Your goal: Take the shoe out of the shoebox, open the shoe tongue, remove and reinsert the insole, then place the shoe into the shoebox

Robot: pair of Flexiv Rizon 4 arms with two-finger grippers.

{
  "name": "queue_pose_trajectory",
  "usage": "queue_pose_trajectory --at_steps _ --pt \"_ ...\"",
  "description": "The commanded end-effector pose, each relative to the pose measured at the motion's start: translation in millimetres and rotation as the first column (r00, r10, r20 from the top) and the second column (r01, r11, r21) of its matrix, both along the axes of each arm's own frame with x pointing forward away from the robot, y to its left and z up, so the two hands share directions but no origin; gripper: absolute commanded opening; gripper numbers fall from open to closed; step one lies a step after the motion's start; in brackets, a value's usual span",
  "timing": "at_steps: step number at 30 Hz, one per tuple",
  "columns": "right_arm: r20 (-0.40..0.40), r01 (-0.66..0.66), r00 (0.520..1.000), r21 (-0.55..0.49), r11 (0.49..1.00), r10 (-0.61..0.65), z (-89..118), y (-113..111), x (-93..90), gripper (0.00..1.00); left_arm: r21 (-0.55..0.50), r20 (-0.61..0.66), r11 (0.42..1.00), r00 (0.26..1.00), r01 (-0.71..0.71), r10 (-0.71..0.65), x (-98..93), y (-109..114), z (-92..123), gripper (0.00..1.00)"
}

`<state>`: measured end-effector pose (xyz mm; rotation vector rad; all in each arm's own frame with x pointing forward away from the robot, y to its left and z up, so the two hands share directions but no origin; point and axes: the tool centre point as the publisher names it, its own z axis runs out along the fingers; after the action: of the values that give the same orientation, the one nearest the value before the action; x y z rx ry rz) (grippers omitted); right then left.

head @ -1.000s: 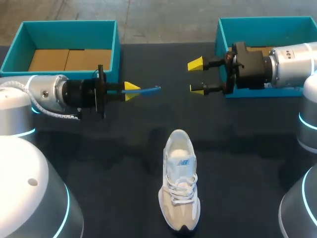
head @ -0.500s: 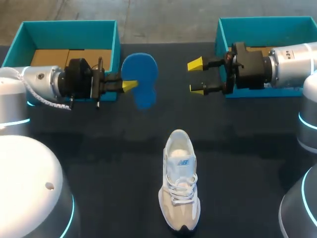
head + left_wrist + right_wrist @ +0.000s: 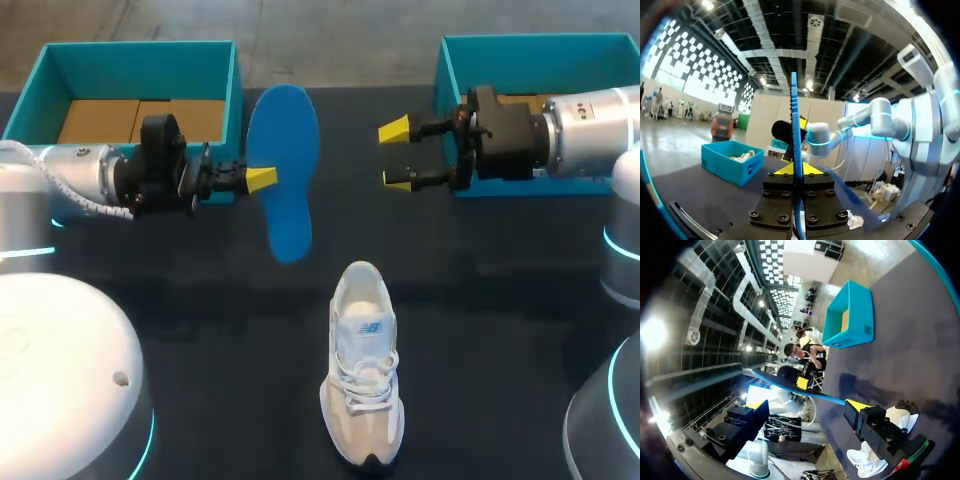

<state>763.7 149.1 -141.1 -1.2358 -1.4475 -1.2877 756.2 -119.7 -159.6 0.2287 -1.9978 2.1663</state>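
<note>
The shoe [image 3: 363, 365] lies nearest on the table [image 3: 200, 350], toe toward the robot and heel toward the boxes, in the same spot as before. Beyond it the left end effector [image 3: 262, 179] is clenched on the insole [image 3: 285, 170], grasping it by one long edge above the table. A second ago the insole showed only as a thin blue line. Half a second ago it was partly turned, and now its whole blue face is toward the head camera, with one end near the shoe's heel. The left arm has mainly turned its wrist. The right end effector [image 3: 398, 155] hangs released, its fingers wide apart and holding nothing, and has not moved. Farthest off stand the left box [image 3: 140, 70] and the right box [image 3: 540, 50], both teal.

The left wrist view shows the insole [image 3: 795, 150] edge-on, pinched from both sides between the fingers of the left end effector [image 3: 794, 169], which the head view does not make plain. The right wrist view shows the right end effector [image 3: 806, 405] with bare space between its tips. The insole's [image 3: 790, 385] edge is ahead of it, the shoe [image 3: 867, 460] under one finger, and the left box [image 3: 850, 315] beyond.
</note>
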Motion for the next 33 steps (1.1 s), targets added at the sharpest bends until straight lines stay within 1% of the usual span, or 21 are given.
queue_pose_trajectory --at_steps 1,6,8,9,13,24,33 --pt "-0.001 0.003 1.0 -0.002 1.0 -0.003 0.1 1.5 -0.4 1.0 0.006 -0.736 0.998 0.676 0.057 -0.035 0.3 -2.8 3.0 0.0" --pt "-0.001 0.003 1.0 -0.002 1.0 -0.003 0.1 1.5 -0.4 1.0 -0.006 -0.775 0.998 0.631 0.061 -0.043 1.9 -5.9 1.2 0.0" --pt "-0.001 0.003 1.0 -0.002 1.0 -0.003 0.1 1.5 -0.4 1.0 -0.01 -0.78 0.998 0.624 0.064 -0.048 1.8 -6.5 0.9 0.0" --pt "-0.001 0.003 1.0 -0.002 1.0 -0.003 0.1 1.5 -0.4 1.0 -0.018 -0.794 0.998 0.606 0.067 -0.055 1.5 -6.8 0.5 0.0" --pt "-0.001 0.003 1.0 -0.002 1.0 -0.003 0.1 1.5 -0.4 1.0 -0.035 -0.816 0.997 0.574 0.07 -0.069 2.2 -7.8 -0.5 0.0" --pt "-0.001 0.003 1.0 -0.002 1.0 -0.003 0.1 1.5 -0.4 1.0 -0.108 -0.902 0.994 0.417 0.032 -0.111 6.0 -11.8 -1.9 0.0" --pt "-0.001 0.003 1.0 -0.002 1.0 -0.003 0.1 1.5 -0.4 1.0 -0.106 -0.917 0.994 0.383 0.027 -0.109 10.1 -20.8 -7.1 0.0"
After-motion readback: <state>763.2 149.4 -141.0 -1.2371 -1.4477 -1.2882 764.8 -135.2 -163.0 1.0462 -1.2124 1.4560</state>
